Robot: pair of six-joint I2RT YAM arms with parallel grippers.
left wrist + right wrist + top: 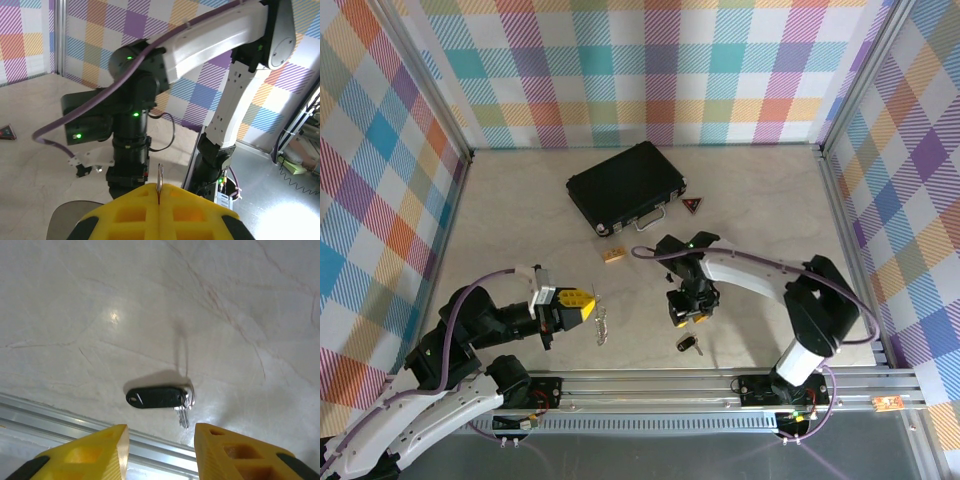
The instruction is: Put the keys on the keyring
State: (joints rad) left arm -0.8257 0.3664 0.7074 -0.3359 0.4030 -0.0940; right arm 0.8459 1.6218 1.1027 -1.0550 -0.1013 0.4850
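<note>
My left claw (159, 194) pinching thin silvery metal keyring (601, 322); my right claw (160, 432) spread near black-headed silver key (159, 397) on pale marbled desk (100, 315)

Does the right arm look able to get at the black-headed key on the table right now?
Probably yes: the right hand hovers open just above the black-headed key, nothing lying between them.

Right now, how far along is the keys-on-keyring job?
Done: the left claw is shut on the keyring. In hand: the right claw hangs open over the black-headed key, which lies flat on the table, not gripped. Left: pick up that key and thread it onto the ring.
</note>
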